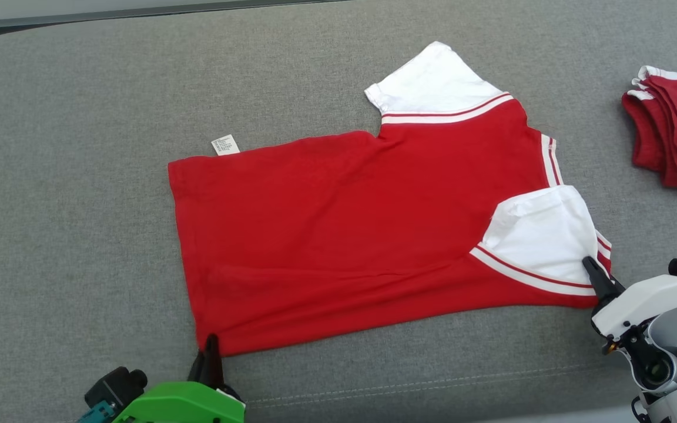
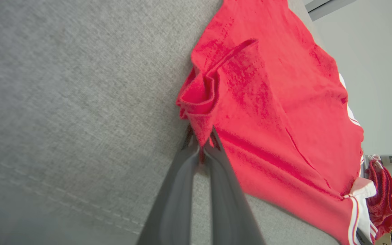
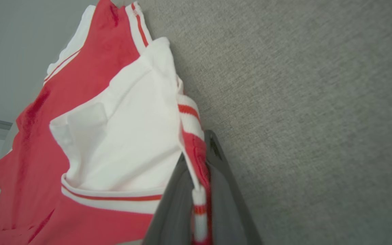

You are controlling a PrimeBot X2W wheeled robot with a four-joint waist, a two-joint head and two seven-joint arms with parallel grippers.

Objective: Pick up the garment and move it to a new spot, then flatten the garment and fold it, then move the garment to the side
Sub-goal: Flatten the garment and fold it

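Garment (image 1: 344,235) on grey fabric surface (image 1: 80,176), pale wall (image 2: 379,85) beyond, left hand (image 1: 212,343) and right hand (image 1: 590,267) clamped on its edge

Head camera looks down from above, taking in the whole red garment (image 1: 344,235) on the grey bench (image 1: 80,176). Wrist cameras sit low and close, sighting along the left pincer (image 2: 201,139) and right pincer (image 3: 197,151) at its two near corners.
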